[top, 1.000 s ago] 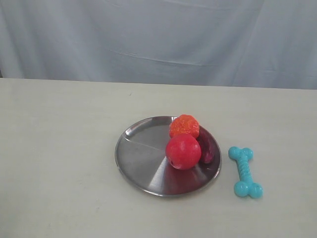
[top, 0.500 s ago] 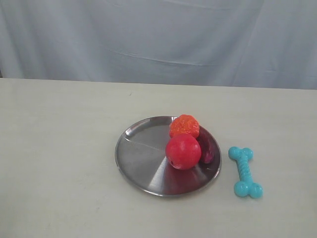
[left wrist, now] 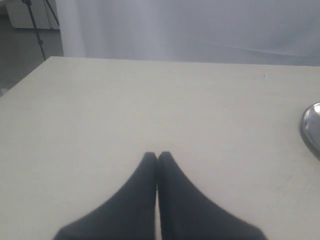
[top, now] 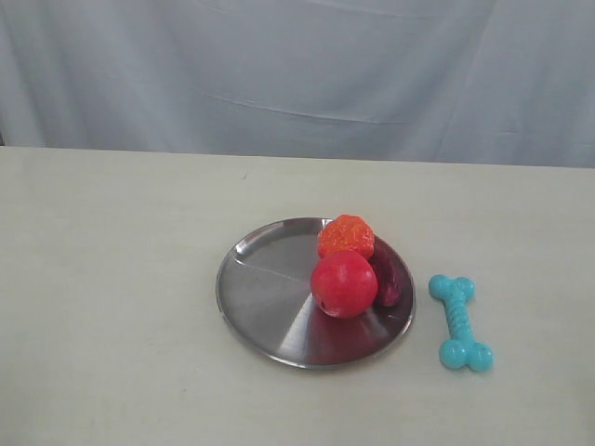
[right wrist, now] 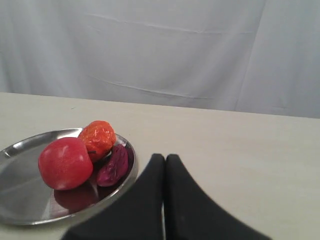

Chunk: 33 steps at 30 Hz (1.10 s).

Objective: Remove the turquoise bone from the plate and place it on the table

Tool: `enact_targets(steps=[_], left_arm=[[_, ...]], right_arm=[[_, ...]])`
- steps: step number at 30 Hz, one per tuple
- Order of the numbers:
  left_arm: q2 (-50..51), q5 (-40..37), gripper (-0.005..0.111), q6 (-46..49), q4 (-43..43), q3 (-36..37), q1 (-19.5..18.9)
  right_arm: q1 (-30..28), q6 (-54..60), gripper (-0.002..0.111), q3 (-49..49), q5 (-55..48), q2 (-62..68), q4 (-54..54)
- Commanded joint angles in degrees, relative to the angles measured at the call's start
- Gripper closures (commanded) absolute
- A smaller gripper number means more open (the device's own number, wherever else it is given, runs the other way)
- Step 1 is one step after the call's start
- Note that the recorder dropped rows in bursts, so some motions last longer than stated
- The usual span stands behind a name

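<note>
The turquoise bone (top: 459,321) lies flat on the cream table (top: 112,279), just right of the steel plate (top: 265,297) and apart from its rim. No gripper shows in the exterior view. In the left wrist view my left gripper (left wrist: 158,156) is shut with nothing in it, over bare table, with the plate's edge (left wrist: 311,129) off to one side. In the right wrist view my right gripper (right wrist: 165,159) is shut and empty, beside the plate's rim (right wrist: 30,140). The bone does not show in either wrist view.
On the plate sit a red apple (top: 344,283), an orange bumpy fruit (top: 347,236) and a dark purple piece (top: 388,279). These also show as the apple (right wrist: 65,162), the orange fruit (right wrist: 98,139) and the purple piece (right wrist: 113,165). A grey curtain (top: 297,74) hangs behind the table.
</note>
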State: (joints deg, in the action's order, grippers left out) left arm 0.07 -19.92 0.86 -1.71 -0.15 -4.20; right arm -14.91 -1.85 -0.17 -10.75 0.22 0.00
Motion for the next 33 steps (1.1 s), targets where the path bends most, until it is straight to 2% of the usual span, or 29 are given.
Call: enact_targets(steps=[1,6,33], left_arm=[[-0.07,0.31,0.107,-0.24,-0.22,0.15,-0.26],[-0.07,0.31,0.107,-0.24,-0.22,0.15,-0.26],[-0.07,0.31,0.107,-0.24,-0.22,0.15,-0.26]], right_arm=[[-0.49,0.43,0.109,0.17,-3.40,-0.22,-0.69],[-1.62,0.30,0.109,0.17,-9.38,-0.22,-0.80],[-1.49,0.24,0.109,0.17,-9.27,-0.22,0.00]])
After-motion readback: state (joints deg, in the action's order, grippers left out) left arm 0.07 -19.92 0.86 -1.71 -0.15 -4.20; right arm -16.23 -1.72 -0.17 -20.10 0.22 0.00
